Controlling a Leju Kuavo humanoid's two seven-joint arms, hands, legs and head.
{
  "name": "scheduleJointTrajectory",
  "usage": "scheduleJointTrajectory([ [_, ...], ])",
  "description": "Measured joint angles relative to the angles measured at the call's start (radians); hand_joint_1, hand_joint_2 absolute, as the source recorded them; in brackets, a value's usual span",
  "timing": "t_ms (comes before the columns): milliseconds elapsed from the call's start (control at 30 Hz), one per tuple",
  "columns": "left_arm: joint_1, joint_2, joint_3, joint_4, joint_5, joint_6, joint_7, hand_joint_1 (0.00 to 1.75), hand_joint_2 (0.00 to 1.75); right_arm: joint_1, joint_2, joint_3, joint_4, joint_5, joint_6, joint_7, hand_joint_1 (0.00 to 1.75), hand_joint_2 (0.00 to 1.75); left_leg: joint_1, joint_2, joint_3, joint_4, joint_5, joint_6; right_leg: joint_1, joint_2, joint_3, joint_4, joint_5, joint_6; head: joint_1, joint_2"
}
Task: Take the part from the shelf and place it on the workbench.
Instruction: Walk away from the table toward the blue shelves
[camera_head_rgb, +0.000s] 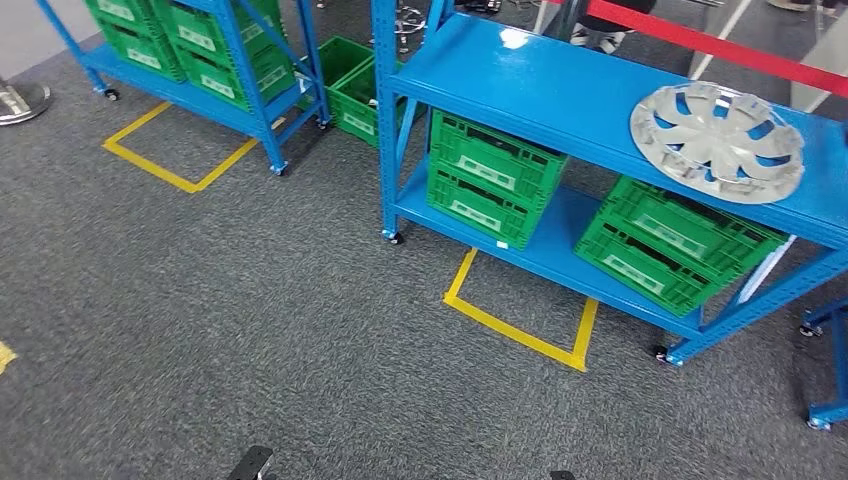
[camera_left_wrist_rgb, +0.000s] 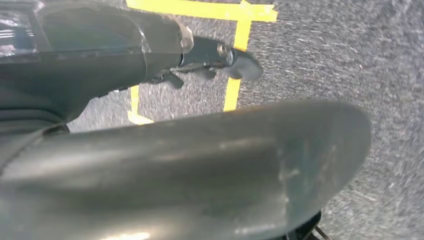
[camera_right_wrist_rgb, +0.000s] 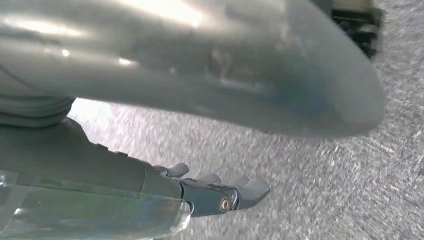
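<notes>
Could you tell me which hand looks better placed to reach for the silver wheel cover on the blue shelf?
Probably the right hand: the wheel cover lies on the shelf's top level, far right in the head view. Both hands hang empty over the carpet.

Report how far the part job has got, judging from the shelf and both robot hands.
Done: nothing yet. The silver wheel cover still lies on the top board of the blue shelf. In hand: nothing; the left robot hand and right robot hand hang over grey carpet, fingers extended, holding nothing. Left: approach the shelf, grasp the cover, carry it to the workbench.
</notes>
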Motion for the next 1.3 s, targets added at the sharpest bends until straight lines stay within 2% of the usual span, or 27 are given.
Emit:
scheduleJointTrajectory([
  [33,0.000,0.000,0.000,0.000,0.000,0.000,0.001,0.00,0.00,0.001,0.001,0.000,0.000,0.000,0.000,0.000,0.00,0.00,-0.001,0.017,0.004,0.000,-0.005,0.000,-0.002,-0.005,-0.026,0.044,-0.008,0.002,0.000,0.000],
  [67,0.000,0.000,0.000,0.000,0.000,0.000,0.001,0.00,0.00,0.003,0.002,0.000,0.000,0.001,0.000,0.000,0.00,0.00,-0.002,0.032,0.009,0.000,-0.010,-0.001,-0.003,-0.008,-0.034,0.055,0.004,0.002,0.001,0.000],
  [100,-0.001,0.000,0.000,0.000,0.000,0.000,0.001,0.00,0.00,0.006,0.003,0.001,0.000,0.001,0.000,0.000,0.00,0.00,-0.003,0.045,0.016,0.000,-0.015,-0.002,-0.003,-0.011,-0.021,0.024,0.034,0.000,0.001,0.000],
  [133,-0.002,0.000,0.000,0.000,0.000,0.000,0.001,0.00,0.00,0.009,0.003,0.001,0.000,0.001,0.000,0.000,0.00,0.00,-0.004,0.056,0.024,0.000,-0.020,-0.004,-0.003,-0.019,0.009,-0.038,0.076,-0.005,0.001,0.000],
  [200,-0.004,-0.001,0.000,0.000,0.000,0.000,0.001,0.00,0.00,0.010,0.001,0.002,0.000,0.001,0.001,0.000,0.00,0.00,-0.006,0.074,0.036,-0.001,-0.030,-0.010,0.008,-0.059,0.071,-0.161,0.126,-0.022,0.002,0.000],
  [267,-0.006,-0.001,0.000,-0.001,0.001,0.000,0.003,0.00,0.00,0.008,-0.001,0.002,0.001,0.002,0.002,0.000,0.00,0.00,-0.008,0.091,0.041,-0.004,-0.035,-0.019,0.021,-0.085,0.093,-0.208,0.126,-0.036,0.003,0.000],
  [333,-0.007,-0.002,0.000,-0.001,0.001,0.001,0.005,0.00,0.00,0.010,-0.003,0.001,0.002,0.002,0.003,0.000,0.00,0.00,-0.008,0.100,0.054,-0.014,-0.042,-0.028,0.020,-0.070,0.098,-0.222,0.126,-0.044,0.004,0.000],
  [400,-0.009,-0.003,0.001,-0.003,0.002,0.002,0.005,0.00,0.00,0.012,-0.005,0.002,0.002,0.002,0.004,0.000,0.00,0.00,-0.009,0.045,0.059,0.009,-0.067,-0.034,0.014,-0.051,0.116,-0.245,0.132,-0.053,-0.001,0.000],
  [467,-0.009,-0.001,0.002,-0.003,0.002,0.004,0.005,0.00,0.00,0.008,-0.003,0.002,0.002,0.002,0.006,0.000,0.00,0.00,-0.012,-0.019,0.015,0.112,-0.117,-0.037,0.013,-0.031,0.128,-0.258,0.135,-0.060,-0.009,0.000],
  [533,-0.004,0.000,0.001,-0.002,0.004,0.005,0.007,0.00,0.00,0.004,-0.001,0.002,0.002,0.002,0.008,0.000,0.00,0.00,-0.012,-0.025,-0.054,0.226,-0.151,-0.037,0.015,-0.003,0.131,-0.256,0.131,-0.063,-0.014,0.000],
  [567,-0.001,0.000,0.001,-0.001,0.004,0.006,0.007,0.00,0.00,0.005,0.000,0.002,0.002,0.002,0.008,0.000,0.00,0.00,-0.012,-0.022,-0.075,0.244,-0.142,-0.037,0.015,0.011,0.134,-0.254,0.127,-0.064,-0.016,0.000],
  [600,0.000,0.000,0.000,-0.001,0.005,0.007,0.007,0.00,0.00,0.007,0.001,0.003,0.002,0.002,0.009,0.000,0.00,0.00,-0.011,-0.022,-0.078,0.225,-0.111,-0.036,0.015,0.026,0.138,-0.250,0.123,-0.063,-0.017,0.000],
  [633,0.001,0.000,0.000,-0.001,0.005,0.008,0.007,0.00,0.00,0.009,0.001,0.003,0.002,0.002,0.009,0.000,0.00,0.00,-0.010,-0.029,-0.064,0.172,-0.063,-0.035,0.014,0.040,0.142,-0.246,0.117,-0.060,-0.018,0.000],
  [700,0.001,0.000,0.000,-0.001,0.005,0.009,0.007,0.00,0.00,0.009,0.003,0.004,0.003,0.002,0.009,0.000,0.00,0.00,-0.005,-0.080,-0.024,0.062,0.000,-0.032,0.011,0.066,0.145,-0.235,0.106,-0.052,-0.019,0.000],
  [733,0.001,0.001,0.000,0.000,0.005,0.009,0.007,0.00,0.00,0.007,0.003,0.004,0.003,0.002,0.009,0.001,0.00,0.00,-0.003,-0.102,-0.010,0.029,0.008,-0.029,0.009,0.079,0.142,-0.230,0.103,-0.047,-0.020,0.000],
  [767,0.001,0.001,0.000,-0.001,0.005,0.010,0.007,0.00,0.00,0.006,0.004,0.004,0.003,0.002,0.009,0.001,0.00,0.00,-0.003,-0.112,-0.003,0.017,0.001,-0.025,0.007,0.092,0.137,-0.228,0.102,-0.041,-0.021,0.000],
  [833,0.001,0.002,0.000,-0.001,0.005,0.010,0.007,0.00,0.00,0.007,0.004,0.004,0.004,0.001,0.009,0.001,0.00,0.00,-0.004,-0.091,0.004,0.005,-0.004,-0.015,0.003,0.118,0.130,-0.228,0.103,-0.030,-0.023,0.000],
  [867,0.000,0.002,0.000,-0.001,0.006,0.010,0.007,0.00,0.00,0.009,0.004,0.004,0.003,0.002,0.009,0.001,0.00,0.00,-0.002,-0.077,0.009,0.000,-0.004,-0.011,0.004,0.114,0.128,-0.225,0.099,-0.024,-0.021,0.000],
  [933,0.001,0.002,0.000,-0.002,0.006,0.010,0.007,0.00,0.00,0.008,0.003,0.006,0.004,0.002,0.009,0.001,0.00,0.00,0.001,-0.046,0.021,-0.009,-0.007,-0.001,0.005,0.067,0.099,-0.165,0.065,-0.013,-0.011,0.000],
  [1000,0.003,0.003,0.000,-0.001,0.006,0.010,0.007,0.00,0.00,0.003,0.003,0.006,0.005,0.002,0.009,0.001,0.00,0.00,-0.002,-0.011,0.030,-0.011,-0.014,0.005,0.003,0.010,0.029,-0.035,0.011,-0.001,0.000,0.000],
  [1033,0.004,0.003,0.000,-0.001,0.006,0.010,0.007,0.00,0.00,0.002,0.005,0.006,0.005,0.002,0.009,0.001,0.00,0.00,-0.004,0.006,0.033,-0.010,-0.018,0.007,0.001,-0.002,-0.005,0.024,-0.005,0.002,0.002,0.000],
  [1067,0.004,0.003,0.000,-0.001,0.006,0.010,0.007,0.00,0.00,0.003,0.006,0.007,0.005,0.002,0.010,0.001,0.00,0.00,-0.005,0.021,0.037,-0.010,-0.022,0.006,-0.001,-0.007,-0.026,0.054,-0.003,0.004,0.003,0.000],
  [1100,0.004,0.002,0.000,-0.001,0.006,0.010,0.007,0.00,0.00,0.006,0.007,0.008,0.005,0.002,0.010,0.001,0.00,0.00,-0.006,0.034,0.043,-0.010,-0.027,0.005,-0.001,-0.010,-0.027,0.044,0.020,0.003,0.003,0.000],
  [1133,0.003,0.002,0.000,-0.001,0.006,0.010,0.007,0.00,0.00,0.009,0.007,0.009,0.005,0.002,0.010,0.001,0.00,0.00,-0.007,0.046,0.051,-0.011,-0.033,0.004,-0.001,-0.015,-0.007,-0.003,0.060,-0.001,0.004,0.000],
  [1200,0.002,0.002,0.000,-0.001,0.007,0.010,0.006,0.00,0.00,0.010,0.005,0.010,0.005,0.002,0.010,0.001,0.00,0.00,-0.011,0.068,0.065,-0.012,-0.045,-0.001,0.008,-0.050,0.054,-0.134,0.128,-0.017,0.005,0.000],
  [1267,0.001,0.002,0.000,-0.002,0.007,0.010,0.005,0.00,0.00,0.008,0.004,0.010,0.006,0.002,0.011,0.001,0.00,0.00,-0.014,0.085,0.073,-0.015,-0.053,-0.008,0.020,-0.079,0.087,-0.205,0.139,-0.033,0.005,0.000],
  [1300,0.000,0.001,0.000,-0.003,0.008,0.010,0.005,0.00,0.00,0.008,0.003,0.010,0.006,0.002,0.011,0.001,0.00,0.00,-0.015,0.094,0.075,-0.017,-0.055,-0.013,0.024,-0.077,0.089,-0.211,0.133,-0.038,0.004,0.000],
])
